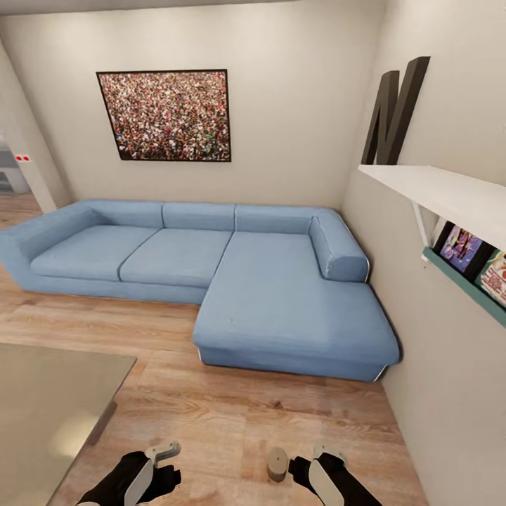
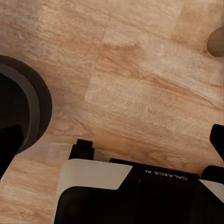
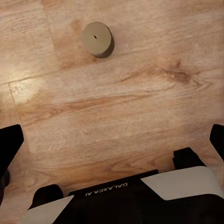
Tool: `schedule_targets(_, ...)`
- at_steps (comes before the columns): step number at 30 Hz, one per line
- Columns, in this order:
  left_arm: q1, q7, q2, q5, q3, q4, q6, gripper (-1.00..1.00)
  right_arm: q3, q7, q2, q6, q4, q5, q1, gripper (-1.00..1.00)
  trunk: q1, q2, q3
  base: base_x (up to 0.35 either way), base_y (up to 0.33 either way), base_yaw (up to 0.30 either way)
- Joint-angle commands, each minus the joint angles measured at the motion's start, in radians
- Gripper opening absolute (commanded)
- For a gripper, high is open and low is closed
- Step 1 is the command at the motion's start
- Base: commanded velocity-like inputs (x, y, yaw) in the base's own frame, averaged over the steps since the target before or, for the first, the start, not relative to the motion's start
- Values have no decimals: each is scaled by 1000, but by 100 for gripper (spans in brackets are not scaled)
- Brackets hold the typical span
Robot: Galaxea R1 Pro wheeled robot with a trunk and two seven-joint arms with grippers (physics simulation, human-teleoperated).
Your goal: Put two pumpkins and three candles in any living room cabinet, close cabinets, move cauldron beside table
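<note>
One candle [image 1: 277,464], a short beige cylinder, stands upright on the wood floor just left of my right gripper [image 1: 303,465]. In the right wrist view the candle [image 3: 97,39] lies ahead of the open right gripper [image 3: 112,140], well clear of its fingers [image 3: 9,144]. My left gripper [image 1: 166,464] is open and holds nothing; in its wrist view [image 2: 112,140] the candle [image 2: 217,41] shows at the picture's edge. A round black shape with a grey rim [image 2: 39,100] sits beside the left gripper; I cannot tell whether it is the cauldron. Pumpkins and cabinet are out of view.
A blue L-shaped sofa [image 1: 281,295] fills the far corner under a framed picture [image 1: 167,115]. A grey table [image 1: 42,407] stands at the near left. A white wall shelf [image 1: 443,193] juts out at the right. My own gripper housings show below the fingers in the wrist views.
</note>
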Motion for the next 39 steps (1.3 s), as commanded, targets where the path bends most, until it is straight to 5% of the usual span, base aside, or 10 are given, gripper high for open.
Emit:
schedule_targets(1,0,0,0,0,0,0,0,100,0,0,0,0,0,0,0,100,0,0,0,204,0,-8)
schedule_targets(39,0,0,-1,1,0,-2,-1,100,0,0,0,-2,0,3,0,100,0,0,0,152,19,-13)
